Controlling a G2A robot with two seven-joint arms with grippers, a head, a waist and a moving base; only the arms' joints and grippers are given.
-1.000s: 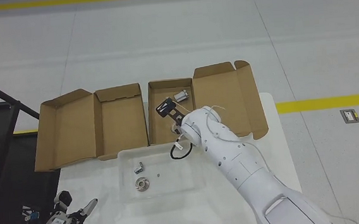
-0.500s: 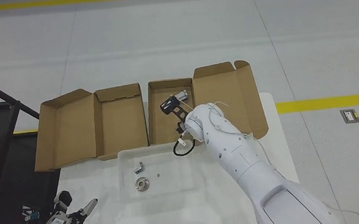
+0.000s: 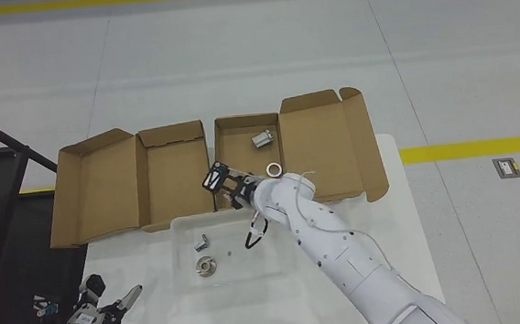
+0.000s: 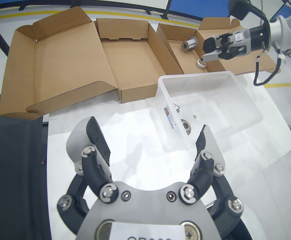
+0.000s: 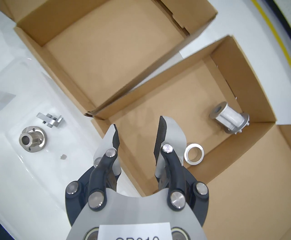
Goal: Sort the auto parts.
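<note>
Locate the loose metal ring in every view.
Top view: metal ring inside the cardboard box, near its flap-side wall.
Left wrist view: ring in that box, beyond the clear tray.
Right wrist view: ring on the box floor, beside the right hand.
Shared landmark: silver pulley in the same box.

A white table (image 3: 130, 259) carries three things. Along its far edge two open cardboard boxes stand side by side, their walls touching. The left cardboard box (image 3: 174, 178) has its lid folded out flat to the left, reaching past the table's left edge. The right cardboard box (image 3: 241, 154) has its lid folded out to the right. Just beside their near walls sits a clear plastic bin (image 3: 241, 269), roughly midway across the table.
</note>
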